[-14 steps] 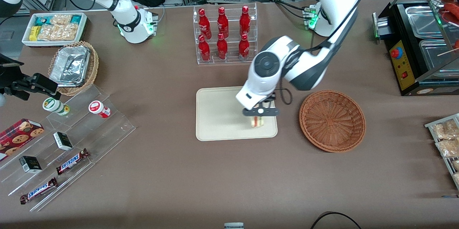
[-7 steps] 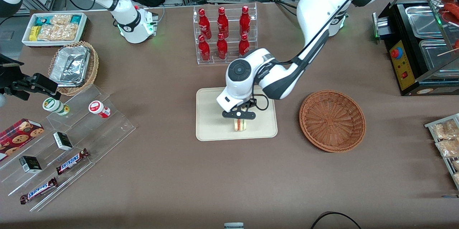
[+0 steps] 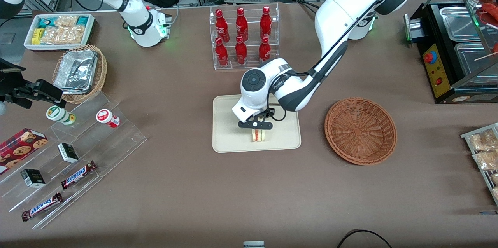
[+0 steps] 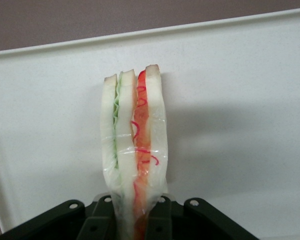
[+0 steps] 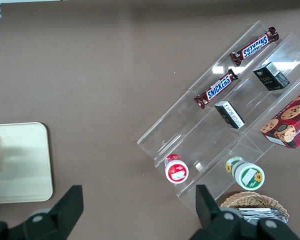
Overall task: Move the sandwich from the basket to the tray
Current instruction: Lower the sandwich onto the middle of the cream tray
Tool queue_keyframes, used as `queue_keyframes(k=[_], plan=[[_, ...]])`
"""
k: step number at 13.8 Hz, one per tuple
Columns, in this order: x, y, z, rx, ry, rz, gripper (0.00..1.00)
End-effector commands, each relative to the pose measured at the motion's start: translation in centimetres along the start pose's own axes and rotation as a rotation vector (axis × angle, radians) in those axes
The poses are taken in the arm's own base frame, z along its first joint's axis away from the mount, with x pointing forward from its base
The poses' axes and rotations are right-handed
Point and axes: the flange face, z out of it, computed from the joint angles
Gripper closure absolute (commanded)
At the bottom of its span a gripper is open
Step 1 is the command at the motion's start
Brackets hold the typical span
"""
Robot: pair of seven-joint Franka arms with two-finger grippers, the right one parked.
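Observation:
The sandwich (image 3: 257,136), a wrapped wedge of white bread with green and orange-red layers, hangs upright over the cream tray (image 3: 229,123), near the tray's edge closest to the front camera. My left gripper (image 3: 257,133) is shut on it from above. In the left wrist view the black fingers (image 4: 157,220) pinch the sandwich (image 4: 135,140) at its wide end, with the tray (image 4: 240,100) under it. Whether it touches the tray I cannot tell. The reddish-brown basket (image 3: 360,130) sits beside the tray toward the working arm's end, with nothing in it.
A clear rack of red bottles (image 3: 243,38) stands farther from the front camera than the tray. Toward the parked arm's end are a tiered acrylic stand with snacks (image 3: 74,151), a tan basket with foil container (image 3: 79,72) and a white bin (image 3: 58,30). A black appliance (image 3: 455,46) stands at the working arm's end.
The gripper carried the sandwich across the tray, from the edge beside the basket toward the tray's middle and the parked arm's end. It stays shut on the sandwich.

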Motion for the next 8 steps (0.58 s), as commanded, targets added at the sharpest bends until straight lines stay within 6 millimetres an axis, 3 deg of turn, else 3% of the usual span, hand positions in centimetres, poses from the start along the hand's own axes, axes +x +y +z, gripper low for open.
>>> queue_keyframes(k=[1,5,8], plan=[[0.13,0.60,0.05,0.008,0.020,-0.009,0.82],[-0.11,0.63,0.27,0.011,0.013,-0.011,0.81],[-0.21,0.70,0.40,0.010,0.010,-0.056,0.72]])
